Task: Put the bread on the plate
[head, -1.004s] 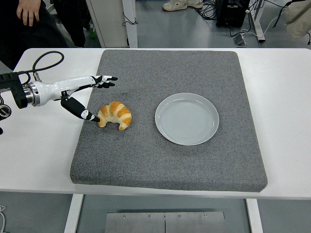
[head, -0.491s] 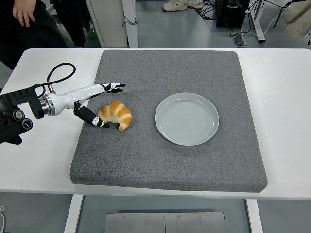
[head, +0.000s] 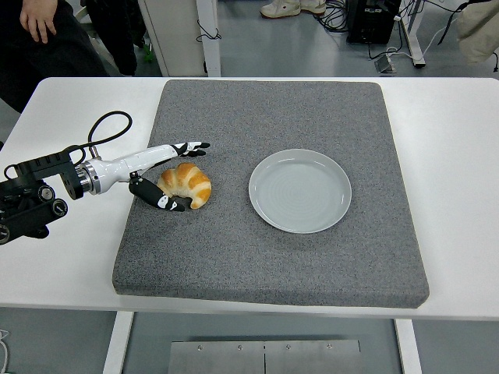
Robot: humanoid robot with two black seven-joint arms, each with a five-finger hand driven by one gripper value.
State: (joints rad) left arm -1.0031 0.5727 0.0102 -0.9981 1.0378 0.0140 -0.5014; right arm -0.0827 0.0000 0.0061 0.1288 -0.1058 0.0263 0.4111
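Note:
A golden croissant lies on the grey mat, left of a round pale plate. My left hand reaches in from the left and straddles the croissant. The upper fingers stretch out past its far side. The thumb curls under its near side and touches it. The hand is still spread around the bread and has not closed on it. The plate holds nothing. My right hand is out of view.
The grey mat covers most of the white table. A black cable loops above the left forearm. A person stands at the top left, with a hand hanging down. Another person's shoes show at the top.
My left arm has slid to the right. The fingers and thumb now reach further around the croissant, and the thumb has tucked under its near edge. The croissant has stayed in place.

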